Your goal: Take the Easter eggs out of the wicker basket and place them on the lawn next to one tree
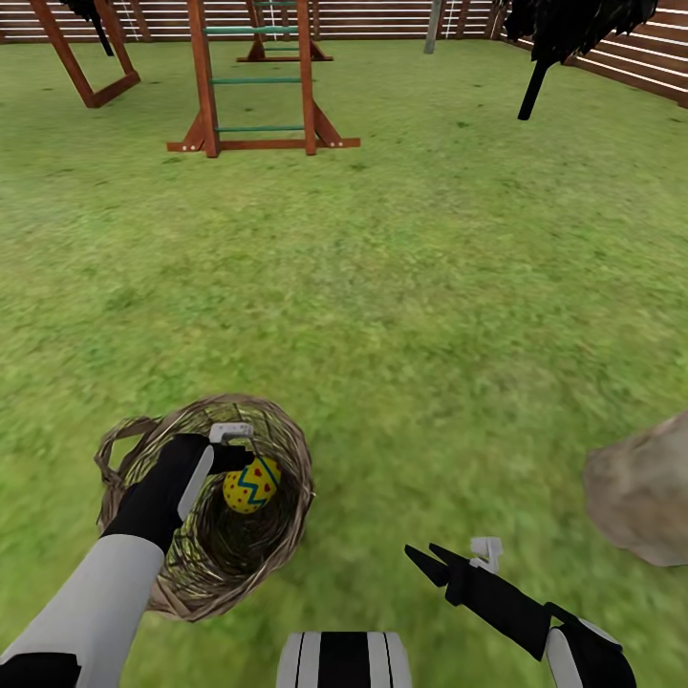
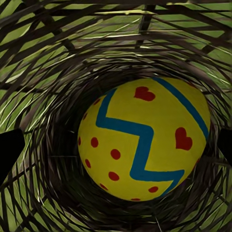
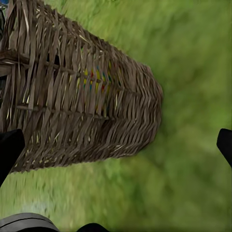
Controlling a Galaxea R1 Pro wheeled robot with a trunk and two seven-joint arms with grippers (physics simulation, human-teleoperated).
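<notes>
Reaching into the wicker basket [image 1: 205, 497] on the lawn [image 1: 430, 287], the left gripper [image 1: 250, 463] is spread wide above an Easter egg [image 1: 250, 484] — untouched; the right gripper [image 1: 428, 559] is held wide apart beside it.

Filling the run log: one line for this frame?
left gripper: in basket, open above egg | right gripper: open, empty, over lawn | eggs placed: none seen

Every camera shares the wicker basket [image 1: 205, 506] (perhaps obliquely).
</notes>
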